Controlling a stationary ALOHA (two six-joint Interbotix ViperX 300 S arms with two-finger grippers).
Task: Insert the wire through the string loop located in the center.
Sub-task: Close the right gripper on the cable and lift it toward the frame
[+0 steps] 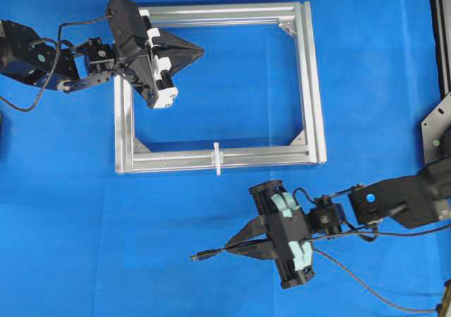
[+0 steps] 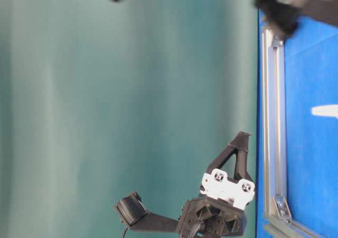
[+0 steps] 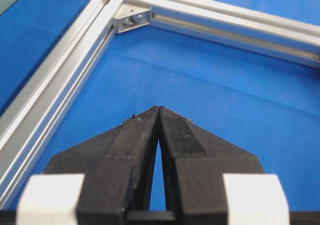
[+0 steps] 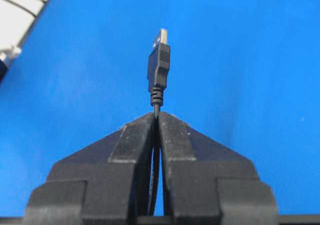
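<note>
Blue cloth (image 1: 211, 211), ribbed aluminium frame (image 1: 313, 84), thin black wire (image 4: 159, 70)

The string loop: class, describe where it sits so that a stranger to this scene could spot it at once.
Find the silver frame lying on the blue table. Follow its bar nearest the right claw, which holds the wire. Near that bar's middle, the string loop crosses it: the only small white piece on the frame, unlike the metal corner brackets.

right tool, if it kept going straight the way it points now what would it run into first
Probably nothing: the right tool, shut on the wire, points left over bare blue cloth, passing below the frame and string loop.
</note>
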